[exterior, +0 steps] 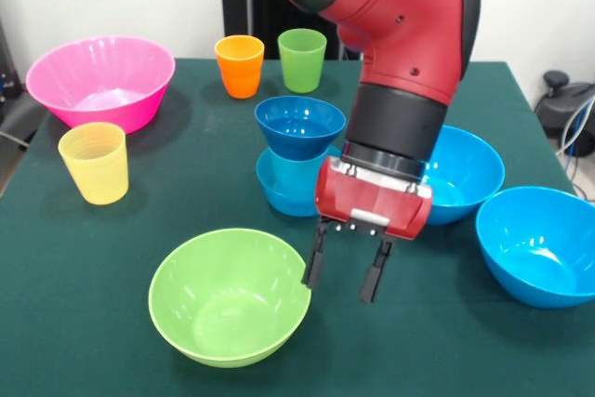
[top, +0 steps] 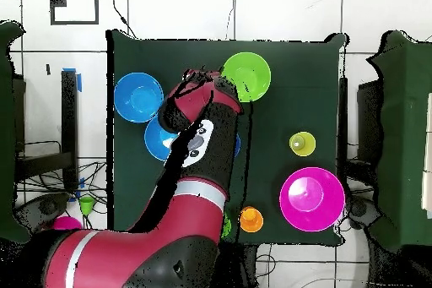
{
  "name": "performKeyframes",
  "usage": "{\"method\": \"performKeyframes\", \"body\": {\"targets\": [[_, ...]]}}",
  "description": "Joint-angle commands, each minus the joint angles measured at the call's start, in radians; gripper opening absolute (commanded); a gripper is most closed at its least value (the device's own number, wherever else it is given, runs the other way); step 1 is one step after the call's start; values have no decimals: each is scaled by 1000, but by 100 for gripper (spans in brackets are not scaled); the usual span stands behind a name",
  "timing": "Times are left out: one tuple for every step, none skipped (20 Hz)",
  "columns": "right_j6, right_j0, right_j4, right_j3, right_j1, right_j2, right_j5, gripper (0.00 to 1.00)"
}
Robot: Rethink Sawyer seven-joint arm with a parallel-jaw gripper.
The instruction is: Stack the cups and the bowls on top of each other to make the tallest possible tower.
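My gripper (exterior: pixel 346 271) is open and empty. It hangs low over the table with one finger (exterior: pixel 314 265) just at the right rim of the lime green bowl (exterior: pixel 230 297). Behind it a small dark blue bowl (exterior: pixel 299 125) sits stacked on a lighter blue bowl (exterior: pixel 284 185). Two large bright blue bowls (exterior: pixel 469 174) (exterior: pixel 539 244) stand to the right. The pink bowl (exterior: pixel 100 81), yellow cup (exterior: pixel 94 163), orange cup (exterior: pixel 239 65) and green cup (exterior: pixel 302 59) stand apart. No light blue cup shows. In the overhead view the gripper (top: pixel 215 82) is beside the lime bowl (top: pixel 246 76).
The dark green table (exterior: pixel 93 323) carries everything. In the overhead view my arm hides the blue stack and part of one blue bowl (top: pixel 156 137); another blue bowl (top: pixel 138 96), the yellow cup (top: pixel 302 143), pink bowl (top: pixel 311 198) and orange cup (top: pixel 251 219) show.
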Motion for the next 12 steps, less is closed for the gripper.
{"method": "performKeyframes", "body": {"targets": [[-74,34,-29,69,-94,82,142,100],[-67,37,-27,66,-92,78,143,100],[-63,37,-28,63,-85,75,139,100],[-59,39,-29,62,-83,70,137,100],[-54,38,-26,60,-76,67,143,100],[-52,36,-24,57,-72,66,148,100],[-53,31,-20,56,-68,72,156,100],[-53,20,-6,66,-67,87,181,100],[-54,14,3,70,-64,93,202,100],[-49,18,3,67,-57,84,209,100],[-47,15,9,68,-51,84,230,100],[-46,13,12,63,-42,83,243,100]]}}
